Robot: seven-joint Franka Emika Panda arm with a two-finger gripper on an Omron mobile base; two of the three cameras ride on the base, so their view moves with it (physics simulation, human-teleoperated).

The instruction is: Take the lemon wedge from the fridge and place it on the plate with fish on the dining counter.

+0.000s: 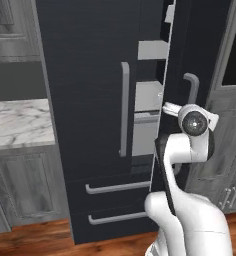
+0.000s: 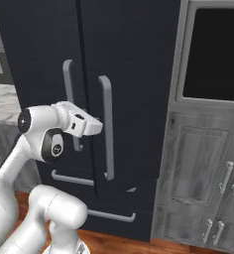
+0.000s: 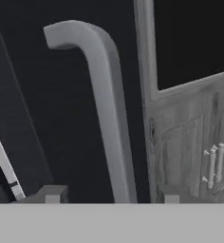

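Fingers (image 3: 109, 195) apart, in front of right handle (image 3: 107, 114); fridge (image 2: 129, 49): two doors, two drawers

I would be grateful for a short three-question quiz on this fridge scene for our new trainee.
1. True or false: both doors of the fridge are fully shut.
2. In the hand view, what stands in front of the gripper? A) a drawer handle B) the right door handle C) a cabinet knob
3. What colour is the cabinet to the right of the fridge?

Key
1. False: the right door stands ajar, and the light shelves show in the gap.
2. B; the jaws are open in front of it.
3. Grey.
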